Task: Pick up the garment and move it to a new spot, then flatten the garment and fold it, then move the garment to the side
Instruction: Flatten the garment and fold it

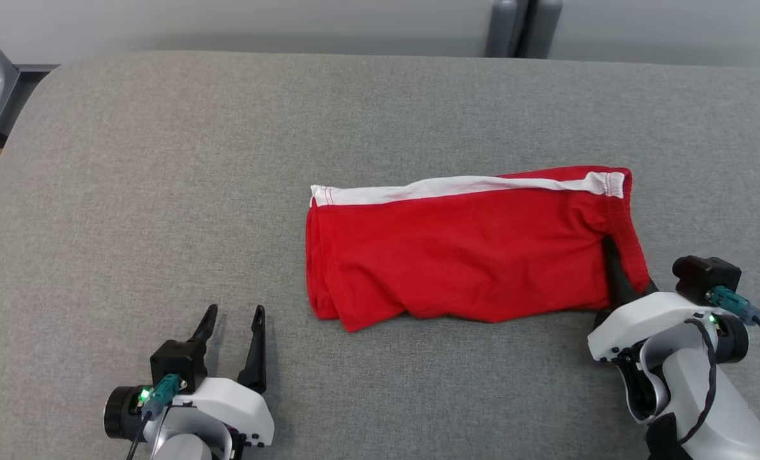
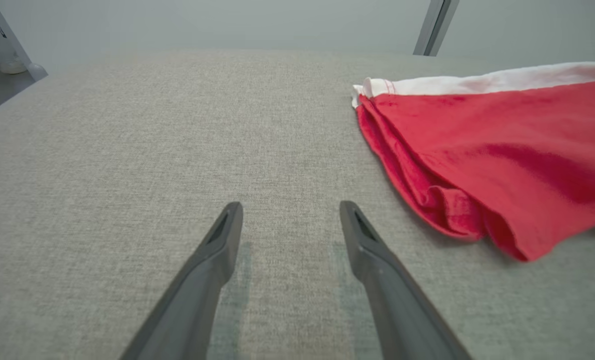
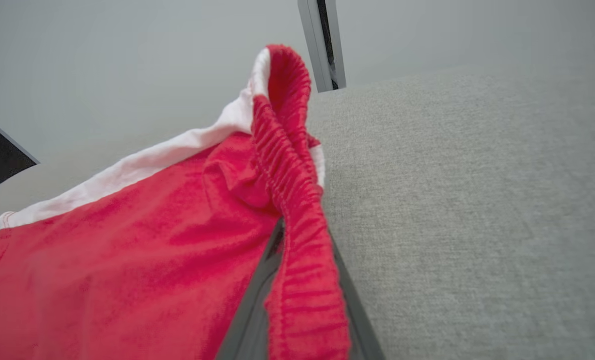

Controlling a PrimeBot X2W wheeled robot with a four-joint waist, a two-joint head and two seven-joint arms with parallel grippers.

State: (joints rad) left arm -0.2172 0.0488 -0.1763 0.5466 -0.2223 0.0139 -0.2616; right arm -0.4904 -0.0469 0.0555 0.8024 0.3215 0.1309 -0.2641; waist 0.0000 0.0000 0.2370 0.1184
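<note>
Grey table [image 1: 163, 160]; right gripper [image 1: 612, 259] pinches red shorts [image 1: 469, 255] at waistband [image 3: 297, 240].

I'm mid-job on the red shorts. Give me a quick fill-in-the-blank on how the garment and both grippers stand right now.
1. The shorts are red with a ___ stripe along their far edge.
2. The right gripper is pinched on the shorts' elastic ___.
3. The left gripper has its jaws ___ and sits apart from the shorts, low over the grey surface.

Missing words: white; waistband; open.
</note>
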